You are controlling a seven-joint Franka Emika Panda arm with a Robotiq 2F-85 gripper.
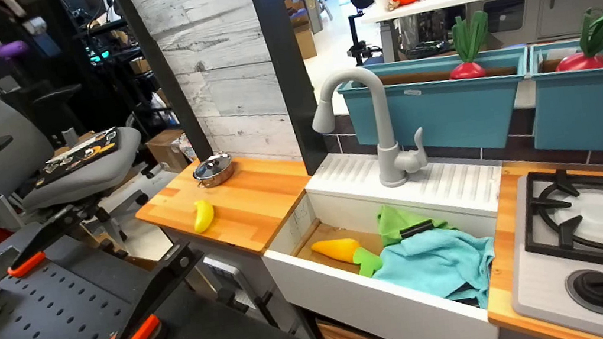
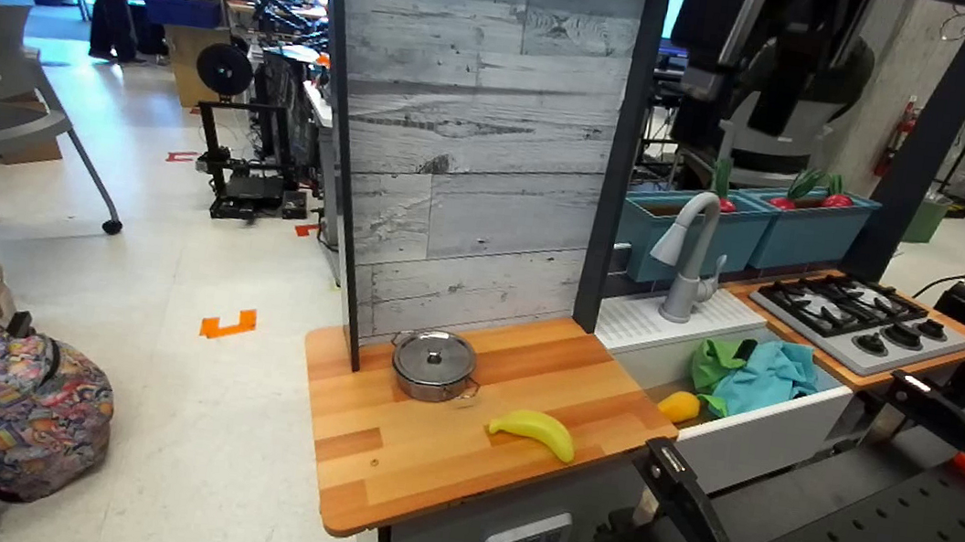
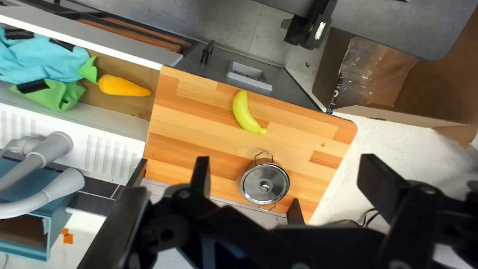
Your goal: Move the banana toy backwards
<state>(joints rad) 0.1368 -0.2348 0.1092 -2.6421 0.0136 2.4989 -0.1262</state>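
"Yellow plastic, bright and curved: where does that banana toy [image 3: 242, 112] lie?"

"On the smooth, striped wooden desk [image 3: 194, 127], upper centre of the wrist view, near the desk's upper edge. One end points up, the other down to the right."

"And the black fingers [image 3: 379, 186]?"

"Wide apart, in the lower half of that view, one left of centre, one at the right. The banana toy shows higher in the frame, clear of both."

"Where is the round, shiny metal pot [image 3: 264, 185]?"

"Lower in the same view than the banana toy and apart from it, with its lid on."

"And the white, box-shaped sink [image 1: 371, 314]?"

"Lower centre in an exterior view. It holds a yellow-orange, cone-shaped item [image 1: 337, 249] with a green end, a crumpled turquoise cloth [image 1: 440, 259] and a bright green cloth [image 1: 396, 221]."

"And the tall, curved grey faucet [image 1: 383, 121]?"

"On the white ribbed ledge [image 1: 459, 185], above the sink in that frame."
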